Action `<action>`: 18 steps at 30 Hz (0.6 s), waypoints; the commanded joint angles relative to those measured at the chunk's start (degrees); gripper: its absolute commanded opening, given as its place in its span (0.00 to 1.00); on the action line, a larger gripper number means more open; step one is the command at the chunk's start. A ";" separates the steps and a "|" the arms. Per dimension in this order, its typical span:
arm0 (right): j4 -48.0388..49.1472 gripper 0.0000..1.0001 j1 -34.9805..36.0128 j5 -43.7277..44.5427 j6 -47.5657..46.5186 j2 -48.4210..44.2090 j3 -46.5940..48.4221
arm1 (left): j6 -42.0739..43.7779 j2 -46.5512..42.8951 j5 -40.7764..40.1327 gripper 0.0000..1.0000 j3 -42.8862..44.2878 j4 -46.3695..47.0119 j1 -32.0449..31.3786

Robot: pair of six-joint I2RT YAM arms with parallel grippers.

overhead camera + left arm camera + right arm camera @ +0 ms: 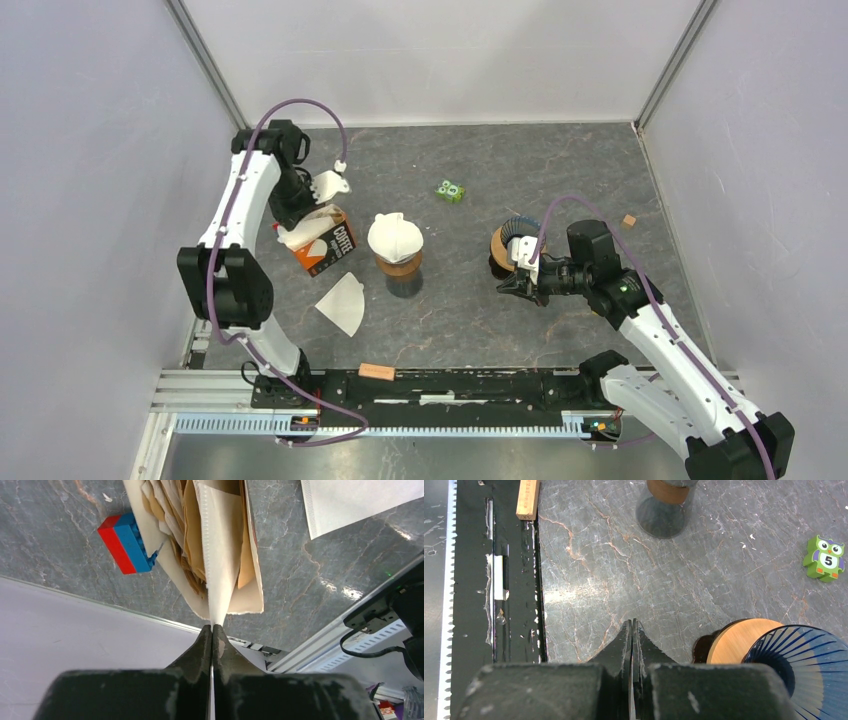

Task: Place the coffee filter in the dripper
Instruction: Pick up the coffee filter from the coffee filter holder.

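My left gripper (212, 627) is shut on the edge of a white coffee filter (220, 565) that sticks out of the open orange filter box (328, 247), where several more filters are packed. From above, the left gripper (297, 222) hangs over that box at the left. A blue ribbed dripper (796, 665) with a wooden ring lies just right of my shut, empty right gripper (632, 622). In the top view the dripper (505, 243) is right of centre, with the right gripper (510, 287) in front of it.
A brown-banded brewer on a dark base (401, 266) stands at centre with a white filter (394, 236) in it. A loose filter (343, 303) lies flat in front of the box. Also present: a red-blue brick (125, 542), a green owl block (450, 190), a small brown cube (628, 221) and a wooden block (376, 371).
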 commanded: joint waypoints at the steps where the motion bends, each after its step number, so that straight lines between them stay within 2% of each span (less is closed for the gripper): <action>1: 1.17 0.01 -0.27 -1.24 0.41 0.10 0.41 | 1.61 -0.51 2.79 0.02 9.04 -8.05 0.20; 5: 0.26 0.02 -0.30 -1.54 -0.11 0.98 2.00 | 1.75 -1.97 4.32 0.02 16.45 -13.58 0.03; 10: -2.93 0.03 0.02 -2.04 -2.03 4.10 7.55 | 3.89 -8.30 4.59 0.02 17.10 -13.61 -0.89; 13: -5.35 0.05 0.75 -2.09 -3.93 7.84 14.76 | 5.42 -13.00 11.91 0.02 17.87 -13.48 -1.80; 16: -5.18 0.11 2.12 -1.28 -3.75 12.00 21.94 | 3.41 -16.52 20.59 0.02 21.06 -11.83 -2.10; 17: -4.73 0.14 2.94 -0.73 -3.35 13.19 24.22 | 1.93 -17.61 23.34 0.02 21.89 -10.17 -2.13; 18: -4.06 0.22 3.84 -0.29 -2.77 14.46 26.07 | 0.76 -18.47 26.83 0.02 22.68 -9.21 -2.24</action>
